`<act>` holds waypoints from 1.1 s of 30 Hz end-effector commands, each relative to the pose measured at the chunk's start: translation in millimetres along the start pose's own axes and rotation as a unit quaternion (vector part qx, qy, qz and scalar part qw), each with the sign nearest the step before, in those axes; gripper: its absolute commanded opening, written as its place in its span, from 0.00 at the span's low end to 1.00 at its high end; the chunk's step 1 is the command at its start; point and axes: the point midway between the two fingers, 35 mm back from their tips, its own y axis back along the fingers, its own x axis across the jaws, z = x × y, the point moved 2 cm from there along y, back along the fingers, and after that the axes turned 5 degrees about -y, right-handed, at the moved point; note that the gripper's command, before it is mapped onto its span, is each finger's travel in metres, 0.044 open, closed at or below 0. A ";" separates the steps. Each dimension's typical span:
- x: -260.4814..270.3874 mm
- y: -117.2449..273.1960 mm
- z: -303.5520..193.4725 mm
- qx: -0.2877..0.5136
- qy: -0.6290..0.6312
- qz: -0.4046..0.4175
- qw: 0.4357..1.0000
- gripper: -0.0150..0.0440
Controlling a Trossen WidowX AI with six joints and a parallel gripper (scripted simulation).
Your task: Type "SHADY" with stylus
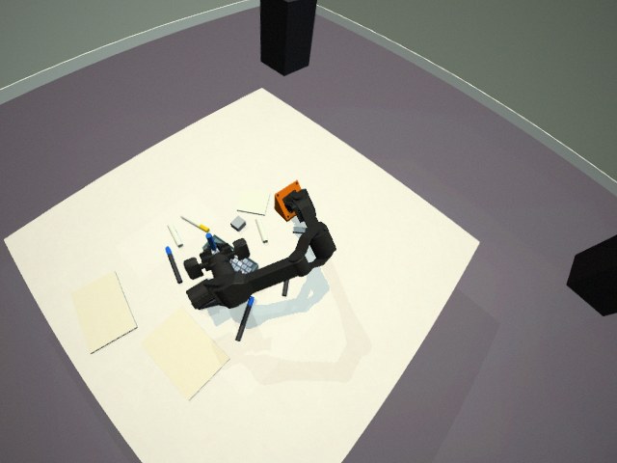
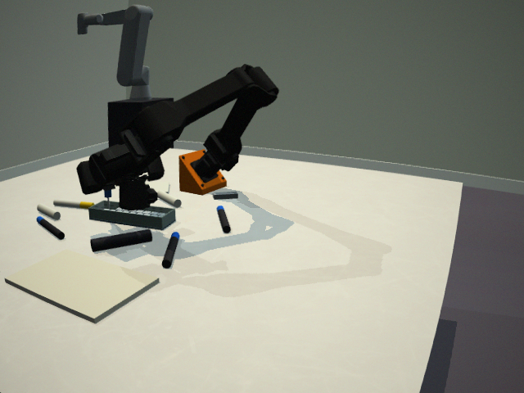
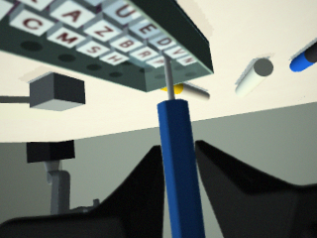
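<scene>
From where I stand, the black two-fingered pincer (image 1: 214, 247) (image 2: 109, 186) (image 3: 177, 150) is clenched around the slim blue stylus (image 1: 211, 241) (image 2: 107, 193) (image 3: 180, 169). In the wrist view its dark, tapering fingers flank the faceted blue barrel at the lower centre of the frame, parted only by about the barrel's thickness. The thin grey metal tip juts out beyond them, up toward the keys.

The dark green, box-shaped keyboard (image 1: 252, 265) (image 2: 131, 217) (image 3: 99, 63) fills the upper left of the wrist view, its pale square keys marked with dark red letters. The tip crosses a key just beside the R, near the D, and hides part of its letter; I can't tell whether that key is pressed down. In the exterior view the keyboard sits left of centre, and the stylus stands nearly upright over its left end, with the pincer above.

Near the keyboard, toward the left of that same view, lies a white cylindrical marker with a yellow end (image 1: 194, 223) (image 2: 70, 204) (image 3: 195, 92). At the lower left is a flat cream board (image 1: 186, 353) (image 2: 80, 283), well apart from the orange wedge-shaped mount (image 1: 281, 206) (image 2: 188, 179) near the middle of the frame
</scene>
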 end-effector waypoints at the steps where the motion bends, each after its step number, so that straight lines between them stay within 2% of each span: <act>1: 0.9 -2.1 2.1 -0.002 -0.002 0.002 1.000 0.39; 33: 1.7 -7.3 11.0 -0.002 -0.001 0.002 1.000 0.39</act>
